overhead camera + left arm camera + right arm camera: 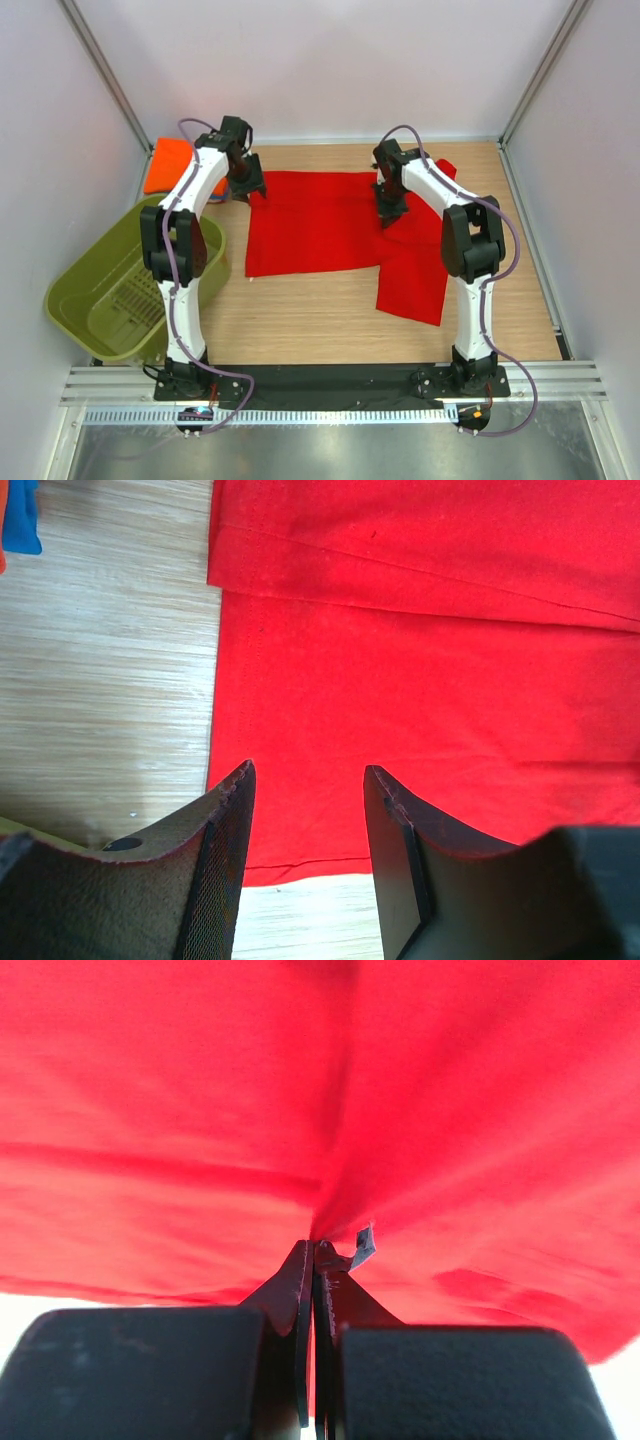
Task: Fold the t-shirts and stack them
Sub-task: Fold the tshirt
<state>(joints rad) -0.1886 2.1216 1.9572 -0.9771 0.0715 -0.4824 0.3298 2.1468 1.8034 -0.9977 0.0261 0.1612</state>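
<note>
Looking at the whole setup, the wooden table (320,320) is the biggest thing, and the red t-shirt (320,225) takes up most of its far middle. It's spread flat, with one part trailing toward the near right. I'd say it's laid out like that so a fold can start from a clean, flat shape.

Next down in size is the olive basket (90,300), tipped at the near left edge, probably where the laundry comes from. The orange t-shirt (170,165) sits at the far left, just past the basket and well out of the working area. From the left wrist view a sliver of blue t-shirt (22,520) pokes in beside it.

The right gripper (312,1250) has its fingers pressed together on a pinch of red cloth near the shirt's far right, and the fabric puckers toward the tips. My guess is it's grabbing that side to carry it over. The left gripper (305,775) hangs over the shirt's far left corner with its fingers spread and nothing between them. It looks lined up to take that corner, though I can't tell if it touches the cloth.

Labels: a pale scrap (362,1240) sticks out beside the right fingertips, maybe the neck tag. No readable writing anywhere.
</note>
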